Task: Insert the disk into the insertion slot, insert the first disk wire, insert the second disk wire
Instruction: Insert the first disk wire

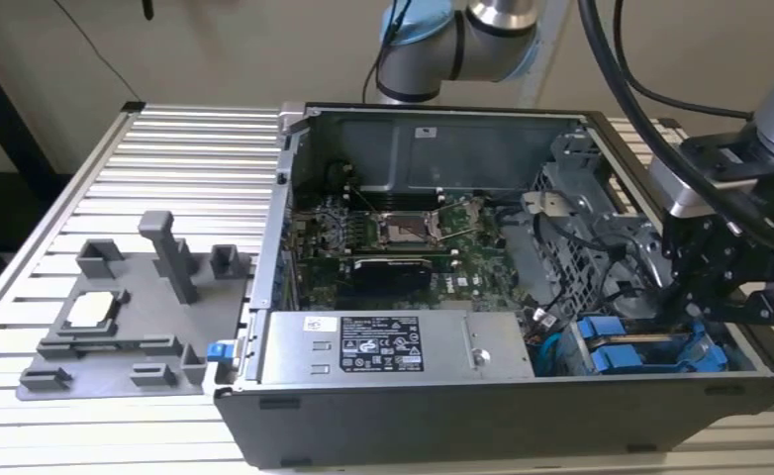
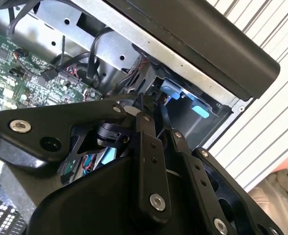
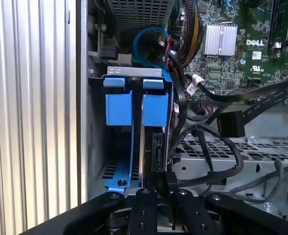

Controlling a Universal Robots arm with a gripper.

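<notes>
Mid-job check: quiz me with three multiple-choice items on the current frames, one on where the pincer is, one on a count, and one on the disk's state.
1. In the exterior view, the pincer is:
A. beside the computer case, over the table
B. over the middle of the motherboard
C. at the case's end on the exterior view's right

2. In the first wrist view, the number of blue tabs side by side is:
A. one
B. two
C. four

3. The disk is:
A. standing in the insertion slot
B. lying flat on the table
C. held high above the case

Answers:
1. C: it hangs over the blue carriers there.
2. B: a pair sits at the bay's mouth.
3. A: the grey cage walls flank it.
</notes>
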